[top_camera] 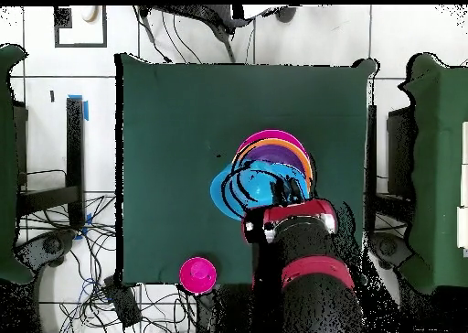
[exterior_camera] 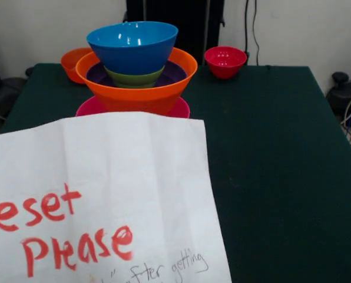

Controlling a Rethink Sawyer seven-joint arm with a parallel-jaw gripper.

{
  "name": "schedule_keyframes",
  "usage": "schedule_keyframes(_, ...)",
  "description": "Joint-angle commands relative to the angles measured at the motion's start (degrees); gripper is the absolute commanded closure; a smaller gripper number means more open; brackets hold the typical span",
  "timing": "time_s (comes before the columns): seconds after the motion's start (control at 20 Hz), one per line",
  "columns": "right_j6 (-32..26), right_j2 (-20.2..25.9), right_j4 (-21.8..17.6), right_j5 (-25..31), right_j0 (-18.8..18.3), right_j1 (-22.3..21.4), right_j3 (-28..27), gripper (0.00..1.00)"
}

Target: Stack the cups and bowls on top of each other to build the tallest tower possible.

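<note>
The tower stands left of centre on the table in the front view: a blue bowl [exterior_camera: 133,46] on top, then a green bowl [exterior_camera: 134,78], a purple bowl [exterior_camera: 172,73], a wide orange bowl [exterior_camera: 137,94] and a pink bowl [exterior_camera: 92,107] lowest in sight. Its base is hidden behind a paper sheet. The red bowl is in sight. In the overhead view the blue bowl [top_camera: 236,190], orange rim [top_camera: 308,165] and pink rim [top_camera: 272,134] show beside the red and black arm [top_camera: 291,227]. The gripper does not show clearly under the arm.
A white paper sheet [exterior_camera: 99,194] with red words "Reset Please" fills the lower left of the front view. A small orange bowl [exterior_camera: 71,61] sits behind the tower. A small red-pink bowl [exterior_camera: 225,61] sits at the far edge, also seen from overhead [top_camera: 197,274]. The table [exterior_camera: 270,153] is dark green.
</note>
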Motion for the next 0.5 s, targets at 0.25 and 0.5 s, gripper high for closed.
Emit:
schedule_keyframes(0.25,0.4,-4.12,-11.37,6.62,-2.03,0.25,7.24,1.0)
schedule_keyframes(0.5,1.68,-4.49,-13.69,12.4,-3.92,-0.68,5.19,1.0)
